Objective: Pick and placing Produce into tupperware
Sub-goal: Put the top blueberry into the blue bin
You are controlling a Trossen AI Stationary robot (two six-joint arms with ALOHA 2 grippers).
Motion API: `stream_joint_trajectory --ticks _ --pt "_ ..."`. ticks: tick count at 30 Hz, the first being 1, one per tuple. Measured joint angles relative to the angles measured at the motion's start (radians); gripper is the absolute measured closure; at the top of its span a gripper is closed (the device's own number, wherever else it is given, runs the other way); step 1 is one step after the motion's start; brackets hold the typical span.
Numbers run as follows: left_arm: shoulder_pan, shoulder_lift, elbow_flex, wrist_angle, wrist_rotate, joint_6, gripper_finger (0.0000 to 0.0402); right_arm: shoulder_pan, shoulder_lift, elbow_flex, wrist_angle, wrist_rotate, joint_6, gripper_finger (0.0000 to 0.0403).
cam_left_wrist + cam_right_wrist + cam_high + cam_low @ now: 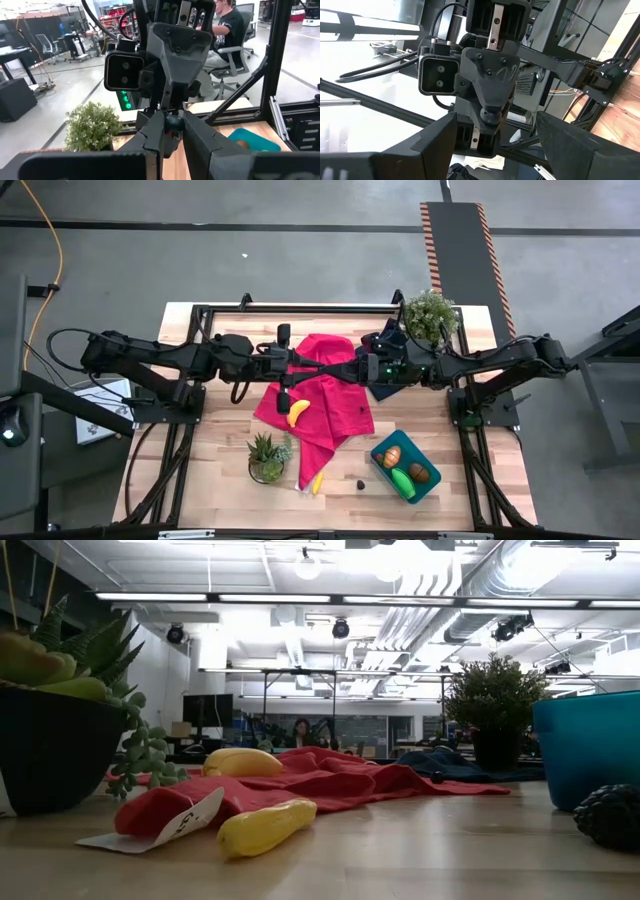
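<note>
Table point(220, 470) (light wood) under red cloth point(325, 395)

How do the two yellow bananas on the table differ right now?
The banana on the red cloth lies near the middle of the cloth, just under the left arm; the banana at the cloth's front edge sits beside a white tag, nearer the teal tub. In the low view the front one rests on bare wood, the other on fabric. Both are yellow, lying flat, outside the tub.
</note>
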Motion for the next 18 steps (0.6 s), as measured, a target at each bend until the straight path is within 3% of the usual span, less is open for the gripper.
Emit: stream_joint_trajectory --ticks 18 --pt "0.0 0.019 0.0 0.01 0.001 0.0 0.036 0.0 0.0 0.0 0.002 0.0 -0.009 0.0142"
